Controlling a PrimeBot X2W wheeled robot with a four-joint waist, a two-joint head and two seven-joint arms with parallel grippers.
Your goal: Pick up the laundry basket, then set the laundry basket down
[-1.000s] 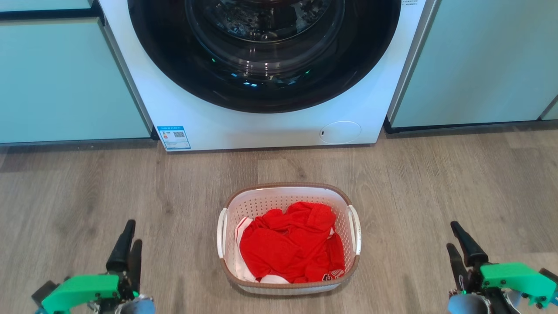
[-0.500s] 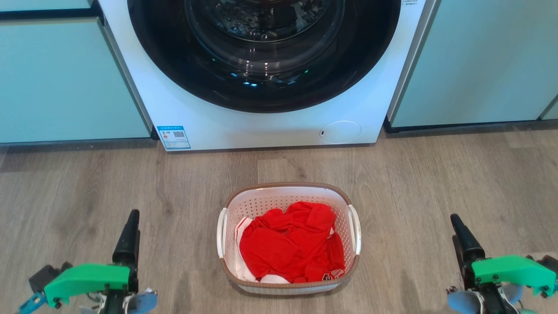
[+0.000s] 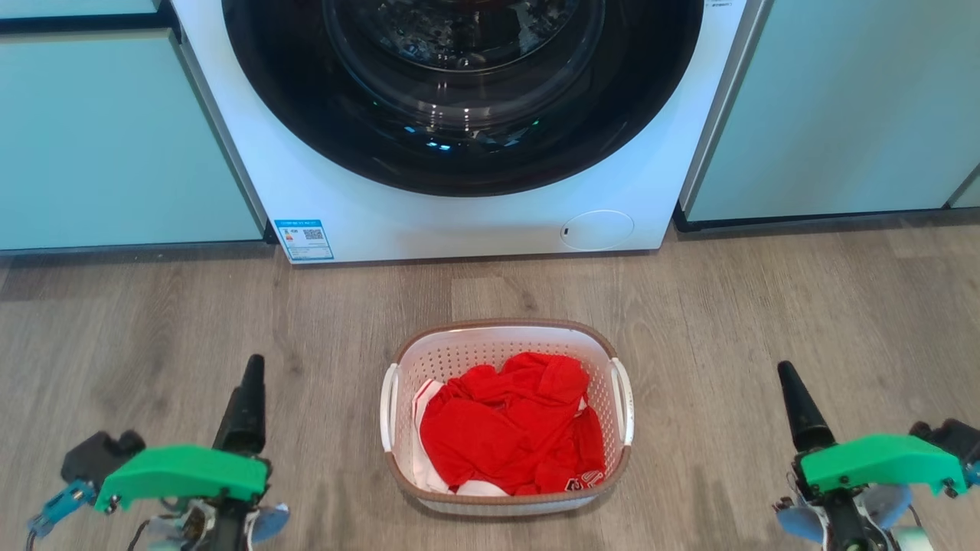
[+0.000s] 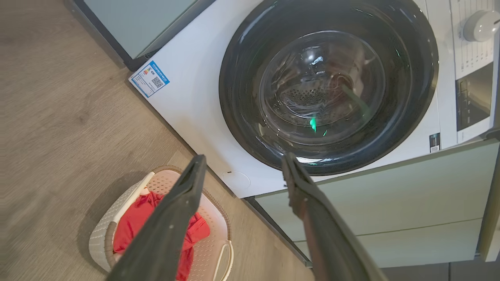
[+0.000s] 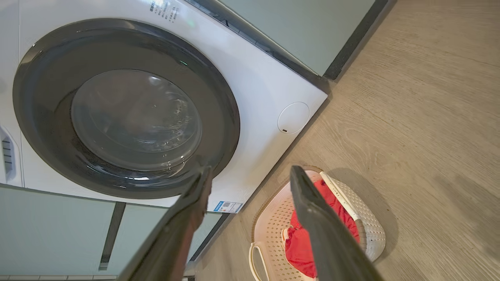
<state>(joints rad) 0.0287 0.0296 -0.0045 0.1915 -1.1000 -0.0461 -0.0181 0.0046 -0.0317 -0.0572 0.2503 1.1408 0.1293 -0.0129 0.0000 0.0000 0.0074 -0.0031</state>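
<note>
Laundry basket w/ red clothes sits unmoved on floor before washer; left hand & right hand, both open, have crept fwd either side, so approach only, no grasp yet.

The laundry basket is white, its walls dotted with small round holes, with a brown band round the rim and white handles; the clothing in it is bright red, with a scrap of white at the basket's left edge; the washing machine is white, its door ring black, its label blue and white; the cabinets are pale mint green; the floor is grey-brown wood grain; the left gripper and right gripper have black fingers and green mounts.
</note>
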